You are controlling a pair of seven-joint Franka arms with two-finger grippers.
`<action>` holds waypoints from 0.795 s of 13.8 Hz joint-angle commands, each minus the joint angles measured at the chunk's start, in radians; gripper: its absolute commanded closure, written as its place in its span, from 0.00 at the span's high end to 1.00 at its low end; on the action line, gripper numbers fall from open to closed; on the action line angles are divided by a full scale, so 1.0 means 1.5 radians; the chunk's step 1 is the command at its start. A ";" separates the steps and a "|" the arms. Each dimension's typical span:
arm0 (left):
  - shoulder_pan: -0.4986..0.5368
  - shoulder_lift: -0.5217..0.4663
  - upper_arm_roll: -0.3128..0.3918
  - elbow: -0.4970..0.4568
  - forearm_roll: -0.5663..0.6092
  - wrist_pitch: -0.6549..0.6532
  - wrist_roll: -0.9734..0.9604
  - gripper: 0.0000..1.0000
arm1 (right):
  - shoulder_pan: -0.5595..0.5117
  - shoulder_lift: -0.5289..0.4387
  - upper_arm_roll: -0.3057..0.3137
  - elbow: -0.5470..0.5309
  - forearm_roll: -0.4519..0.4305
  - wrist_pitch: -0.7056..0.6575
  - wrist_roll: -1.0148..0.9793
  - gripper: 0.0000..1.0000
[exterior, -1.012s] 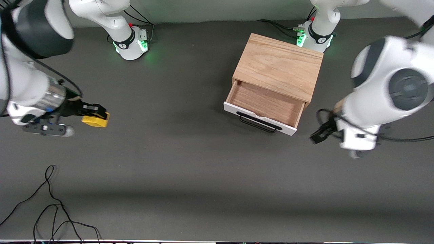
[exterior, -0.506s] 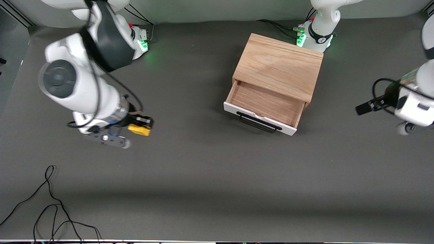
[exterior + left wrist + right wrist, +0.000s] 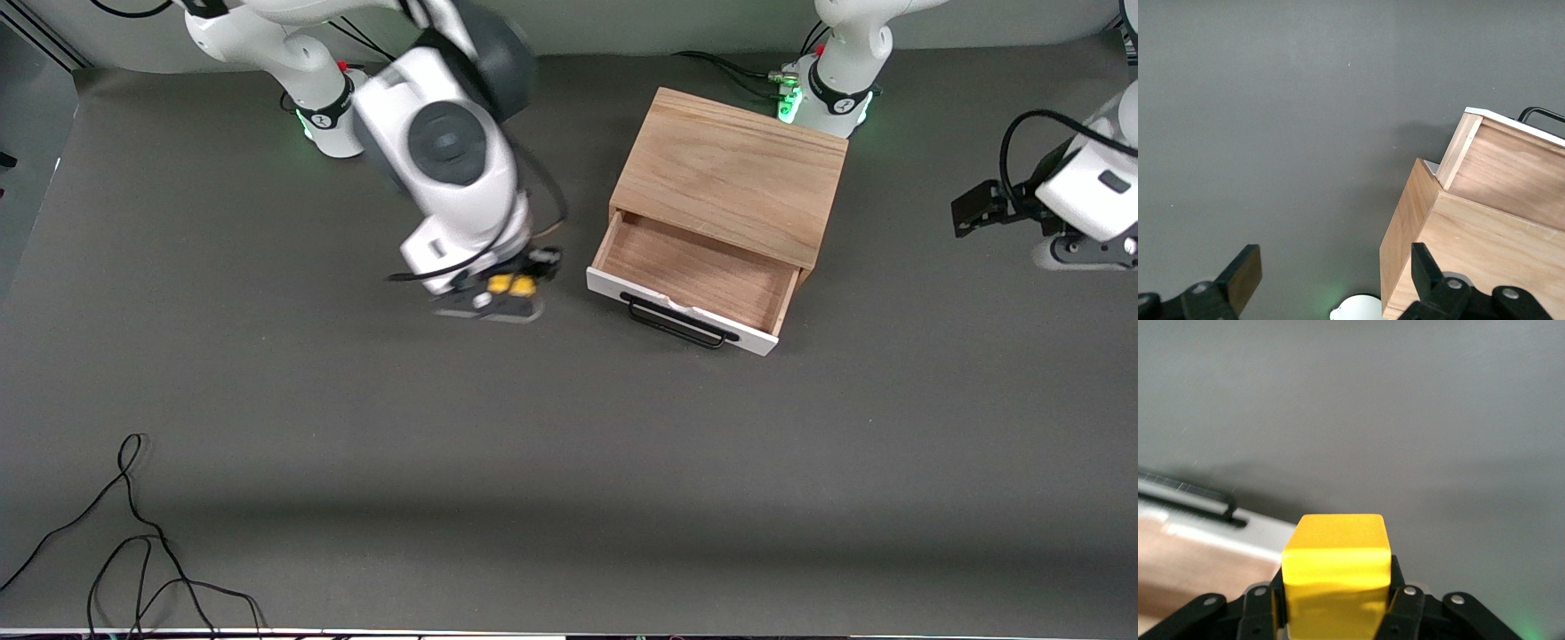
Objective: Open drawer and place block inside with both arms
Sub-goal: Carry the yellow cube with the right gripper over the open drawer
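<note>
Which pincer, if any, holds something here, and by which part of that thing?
The right pincer is shut on the small bright yellow cube, gripping two of its side faces. The left pincer is open and holds nothing.

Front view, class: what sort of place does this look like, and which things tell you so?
Probably a robotics lab test bench, not a home. Two white arms are bolted along a dark grey table, with green-lit bases. The only furniture is a small wooden cabinet, and loose cables trail over the table's edge.
</note>
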 commanded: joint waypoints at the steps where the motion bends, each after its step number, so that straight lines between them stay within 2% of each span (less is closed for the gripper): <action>1: 0.006 -0.027 0.002 -0.031 -0.011 0.021 0.024 1.00 | -0.004 0.020 0.054 0.031 0.012 0.016 -0.051 0.00; 4: 0.006 -0.032 0.015 -0.033 -0.026 0.058 0.025 1.00 | 0.006 0.040 0.098 0.031 0.009 0.065 -0.078 0.00; 6: 0.006 -0.036 0.016 -0.046 -0.027 0.072 0.025 1.00 | 0.052 0.066 0.091 0.033 -0.010 0.114 -0.066 0.00; 8: 0.006 -0.037 0.020 -0.056 -0.027 0.090 0.024 1.00 | 0.063 0.109 0.091 0.036 -0.045 0.162 -0.031 0.00; 11: 0.007 -0.029 0.032 -0.042 -0.029 0.088 0.027 1.00 | 0.082 0.151 0.090 0.064 -0.053 0.174 -0.019 0.00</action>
